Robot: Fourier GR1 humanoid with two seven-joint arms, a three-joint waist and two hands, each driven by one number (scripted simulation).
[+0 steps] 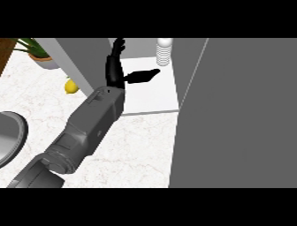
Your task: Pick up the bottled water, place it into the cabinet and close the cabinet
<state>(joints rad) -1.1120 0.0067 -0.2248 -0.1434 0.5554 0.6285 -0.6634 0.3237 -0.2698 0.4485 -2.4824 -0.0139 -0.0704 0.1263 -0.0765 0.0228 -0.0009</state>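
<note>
Here, left hand [115, 70] with fingers apart, bottled water [164, 53] upright near it, inside cabinet [152, 95]

bottled water [164, 52]: 1 | lemon [71, 87]: 1 | potted plant [41, 59]: 1 | hand [115, 73]: 1

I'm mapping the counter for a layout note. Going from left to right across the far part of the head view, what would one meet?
Potted plant → yellow fruit → left hand → bottled water → cabinet door.
</note>
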